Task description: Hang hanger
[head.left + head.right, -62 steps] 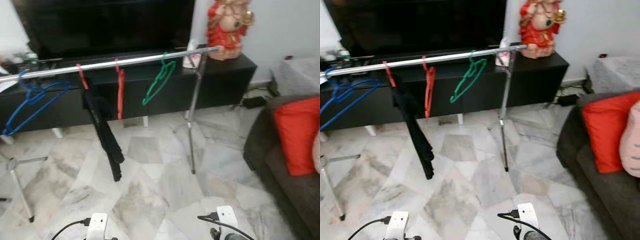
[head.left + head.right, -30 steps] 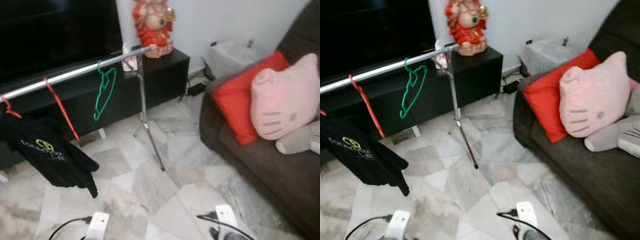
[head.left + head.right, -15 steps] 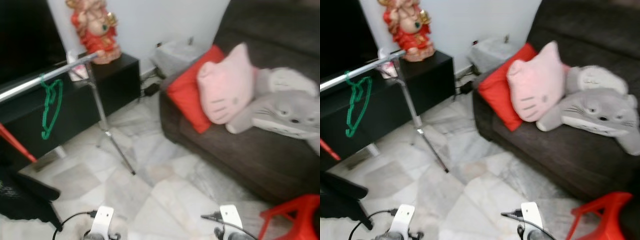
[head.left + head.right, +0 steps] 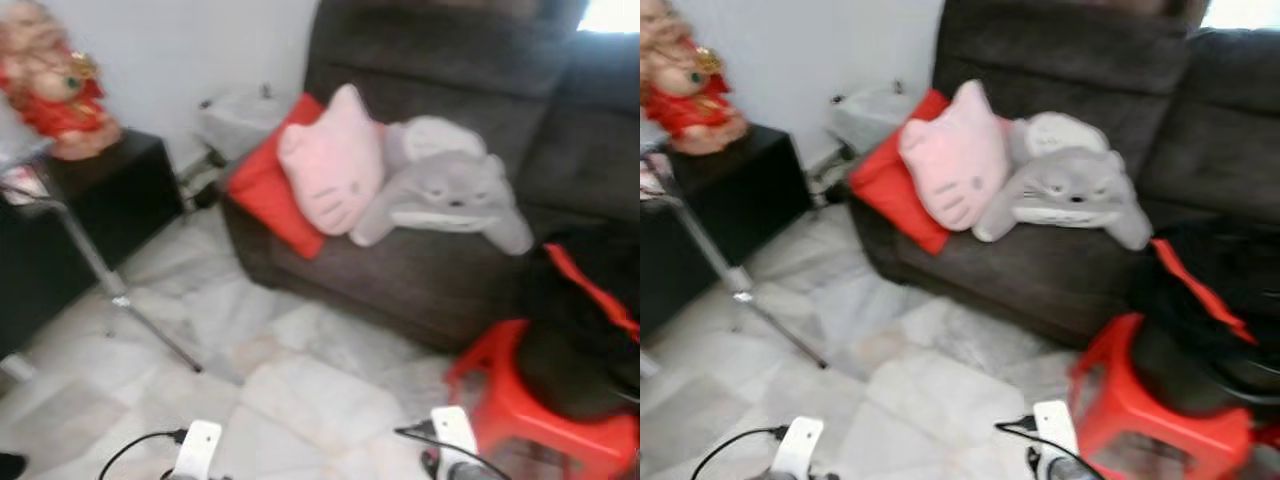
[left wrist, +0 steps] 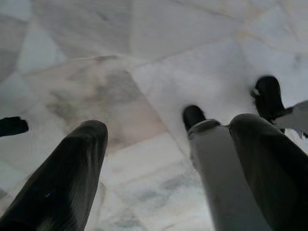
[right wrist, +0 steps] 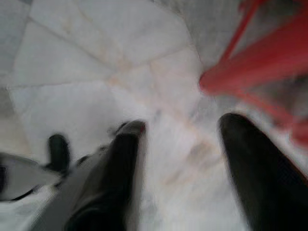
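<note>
End effectors (image 5: pixel 163 144) (image 6: pixel 180 159) spread wide (nothing held).

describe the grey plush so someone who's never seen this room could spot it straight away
Start at the dark brown sofa against the wall. On its seat, a red cushion leans at the end nearest the white wall, then a pink cat-face pillow, then the grey plush. It is the only grey one, rounded, with a whiskered face, slumped against the pink pillow.
</note>
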`<state>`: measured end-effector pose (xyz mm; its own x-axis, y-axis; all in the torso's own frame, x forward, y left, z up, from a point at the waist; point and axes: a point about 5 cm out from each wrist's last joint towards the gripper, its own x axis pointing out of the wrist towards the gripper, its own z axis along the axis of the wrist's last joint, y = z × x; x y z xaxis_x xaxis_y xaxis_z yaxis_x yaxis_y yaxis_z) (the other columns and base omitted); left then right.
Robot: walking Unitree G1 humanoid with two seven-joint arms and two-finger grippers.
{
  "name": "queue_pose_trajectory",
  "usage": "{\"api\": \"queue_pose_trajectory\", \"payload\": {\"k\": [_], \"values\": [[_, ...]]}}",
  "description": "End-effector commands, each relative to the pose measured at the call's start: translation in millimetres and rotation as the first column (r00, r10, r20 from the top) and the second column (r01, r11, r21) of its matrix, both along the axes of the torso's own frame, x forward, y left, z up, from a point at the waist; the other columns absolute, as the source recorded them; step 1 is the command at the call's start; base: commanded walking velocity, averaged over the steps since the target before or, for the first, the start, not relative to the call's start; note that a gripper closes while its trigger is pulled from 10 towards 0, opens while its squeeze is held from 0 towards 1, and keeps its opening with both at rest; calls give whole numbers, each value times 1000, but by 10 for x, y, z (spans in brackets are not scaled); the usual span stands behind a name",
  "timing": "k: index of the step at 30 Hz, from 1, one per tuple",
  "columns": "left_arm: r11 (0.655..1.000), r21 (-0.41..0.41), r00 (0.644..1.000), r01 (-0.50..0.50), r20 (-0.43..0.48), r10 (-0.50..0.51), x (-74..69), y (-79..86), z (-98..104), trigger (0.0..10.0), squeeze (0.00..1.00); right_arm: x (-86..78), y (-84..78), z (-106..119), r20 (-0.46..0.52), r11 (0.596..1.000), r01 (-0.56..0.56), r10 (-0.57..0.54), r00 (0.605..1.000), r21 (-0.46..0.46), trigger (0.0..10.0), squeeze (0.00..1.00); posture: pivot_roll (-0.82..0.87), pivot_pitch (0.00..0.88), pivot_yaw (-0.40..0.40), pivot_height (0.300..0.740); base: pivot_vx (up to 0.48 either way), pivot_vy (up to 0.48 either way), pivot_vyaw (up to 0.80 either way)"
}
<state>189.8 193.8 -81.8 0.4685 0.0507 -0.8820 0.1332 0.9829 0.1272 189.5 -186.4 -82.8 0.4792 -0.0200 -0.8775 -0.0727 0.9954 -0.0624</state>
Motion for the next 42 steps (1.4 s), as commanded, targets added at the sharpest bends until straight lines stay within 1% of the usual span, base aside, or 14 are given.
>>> {"api": "queue_pose_trajectory", "payload": {"k": [1,4,31,33,36,42], "values": [[1000,8,1000,0,-18,0,-33,7,-16,10000,0,-6,-31,0,-6,1000,2,-2,1000,-10,10000,0,-126,0,35,740,0,0,-744],[1000,9,1000,17,-18,-17,-27,5,-13,10000,0,-6,-31,1,-5,1000,1,-1,1000,-10,10000,0,-126,0,35,740,0,0,-742],[1000,11,1000,14,-9,-13,-16,8,-7,10000,0,2,-30,5,-5,1000,-2,2,1000,-9,10000,0,-124,0,34,740,0,0,-742],[1000,14,1000,18,-11,-18,-15,9,-7,10000,0,2,-30,5,-5,1000,-2,2,1000,-9,10000,0,-124,0,34,740,0,-289,-741],[1000,13,1000,-11,-11,11,-23,13,-11,10000,0,3,-30,5,-5,1000,-3,3,1000,-9,10000,0,-124,0,34,740,0,0,-744],[1000,13,1000,8,-14,-8,-23,14,-10,10000,0,1,-28,4,-5,1000,-3,3,1000,-9,10000,0,-123,0,35,740,0,0,-741]]}}
